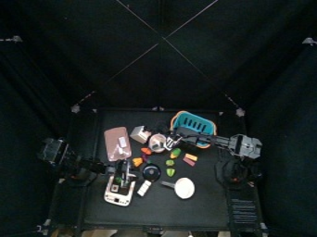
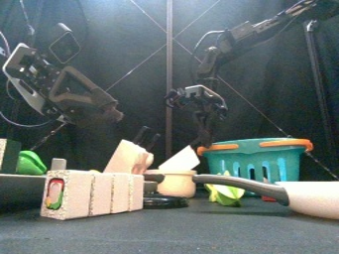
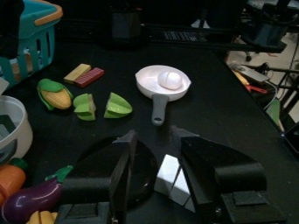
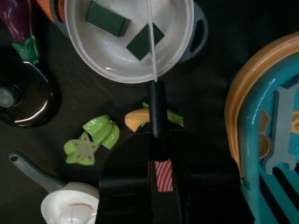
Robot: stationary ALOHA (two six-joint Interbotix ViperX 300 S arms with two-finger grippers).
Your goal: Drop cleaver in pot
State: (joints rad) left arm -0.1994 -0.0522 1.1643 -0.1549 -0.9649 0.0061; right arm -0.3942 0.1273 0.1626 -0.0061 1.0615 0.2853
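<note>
Right pincer point(image 4: 156, 131) grips the cleaver point(image 4: 156, 54) by its handle, blade edge-on over the white pot point(image 4: 128, 39) in the upper middle of the right wrist view. Judgement: centre the blade inside the rim before letting go. Left pincer point(image 3: 158, 175) stands wide open, empty. Count: one cleaver, one pot, two green blocks point(image 4: 111, 15) inside it, one teal basket point(image 2: 259, 159).

Leaving the pot point(image 4: 100, 57) mouth open from above, yet hemming it in with teal basket point(image 4: 267, 122) and green vegetable pieces point(image 4: 100, 136) alongside.
</note>
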